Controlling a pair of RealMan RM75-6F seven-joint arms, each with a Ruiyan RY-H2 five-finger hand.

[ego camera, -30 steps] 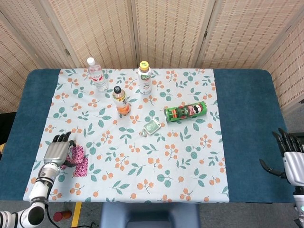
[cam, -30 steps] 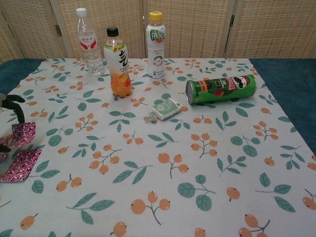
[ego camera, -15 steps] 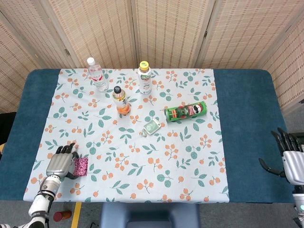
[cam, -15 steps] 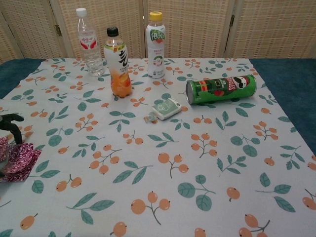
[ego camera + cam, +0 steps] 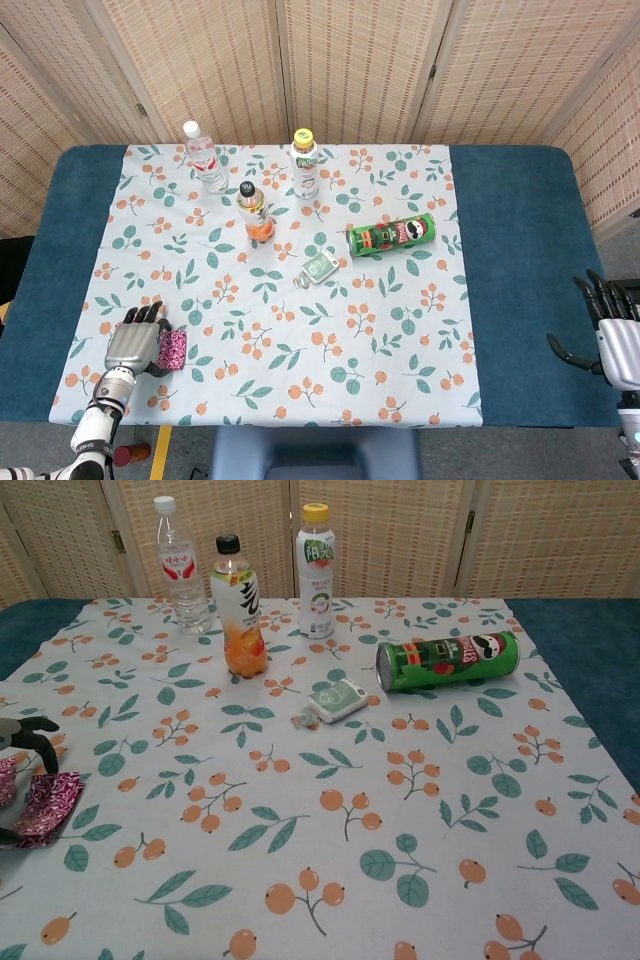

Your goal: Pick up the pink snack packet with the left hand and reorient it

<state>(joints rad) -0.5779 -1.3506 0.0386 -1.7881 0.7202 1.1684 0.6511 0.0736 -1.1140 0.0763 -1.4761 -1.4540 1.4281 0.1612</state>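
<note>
The pink snack packet (image 5: 172,348) is a shiny magenta pouch near the table's front left, seen in the chest view at the left edge (image 5: 44,805). My left hand (image 5: 135,341) grips it from the left side, fingers curled around its edge; only dark fingertips (image 5: 38,730) show in the chest view. Whether the packet touches the cloth is unclear. My right hand (image 5: 612,335) hangs open beyond the table's right front corner, holding nothing, and does not show in the chest view.
Upright at the back stand a clear water bottle (image 5: 204,157), an orange juice bottle (image 5: 255,213) and a white yellow-capped bottle (image 5: 305,165). A green chip can (image 5: 392,235) lies on its side right of centre. A small green-white pack (image 5: 318,268) lies mid-table.
My left hand drew back toward the front edge with the packet, which folded from a spread shape into a compact, narrower bundle in its grip. The right hand stayed still.
</note>
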